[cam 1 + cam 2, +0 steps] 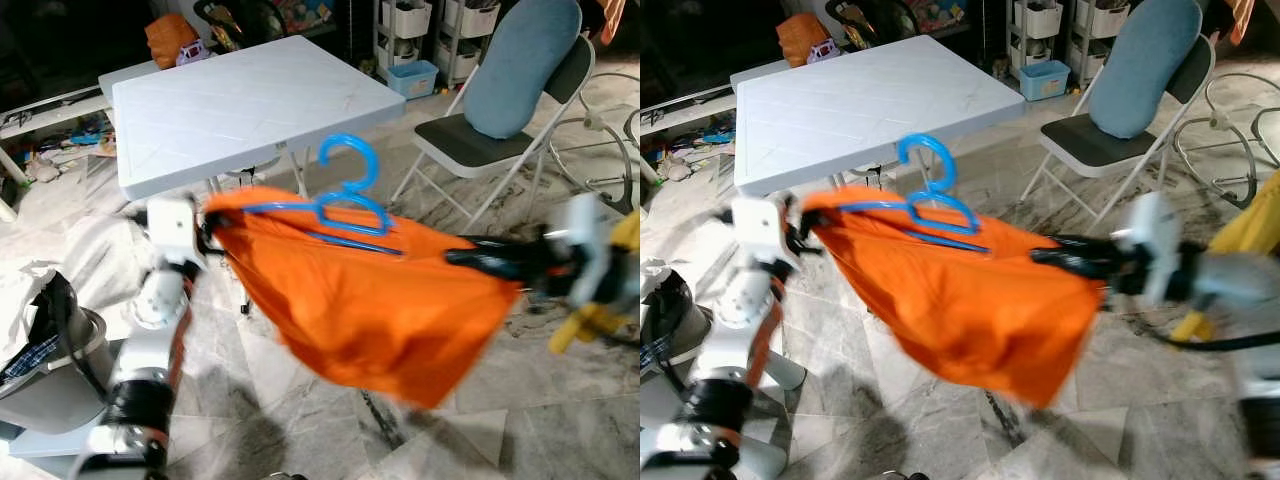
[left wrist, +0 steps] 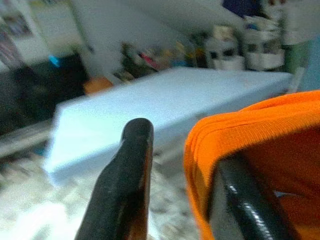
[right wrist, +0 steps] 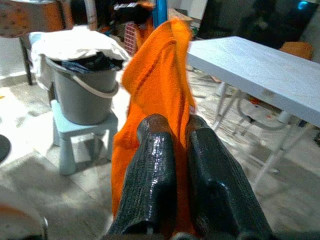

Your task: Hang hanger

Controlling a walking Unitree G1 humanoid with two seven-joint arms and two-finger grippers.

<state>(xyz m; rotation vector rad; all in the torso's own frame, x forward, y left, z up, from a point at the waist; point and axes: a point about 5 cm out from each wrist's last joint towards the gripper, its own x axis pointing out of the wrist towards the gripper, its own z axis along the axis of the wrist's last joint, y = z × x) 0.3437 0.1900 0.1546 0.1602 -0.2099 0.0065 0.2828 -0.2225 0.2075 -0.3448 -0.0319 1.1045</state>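
**Orange garment on a blue hanger, held stretched between two grippers**

Right gripper (image 3: 172, 131): the two black fingers are pressed nearly together, pinching a fold of the orange garment (image 1: 370, 290) at its 3 o'clock corner in the left eye view. Left gripper (image 2: 187, 170): fingers spread, one finger (image 2: 127, 185) bare and the other tucked inside the doubled cloth edge, so the garment's 9 o'clock corner hangs hooked over it rather than visibly clamped. Between the two, the cloth is held taut above the marble floor (image 1: 560, 430), sagging to a point at 6 o'clock. The blue hanger (image 1: 350, 195) sits along the garment's upper edge at 12 o'clock, its hook standing free and upright. Beyond it, toward 11 o'clock, stands a white folding table (image 1: 240, 100); a folding chair (image 1: 510, 90) at 2 o'clock; a grey bucket (image 3: 85, 95) of laundry on a small stool.

Judged step: working the garment onto the hanger. No rail can be made out. The next move likely calls for bringing the garment fully onto the hanger without letting the cloth slide off.
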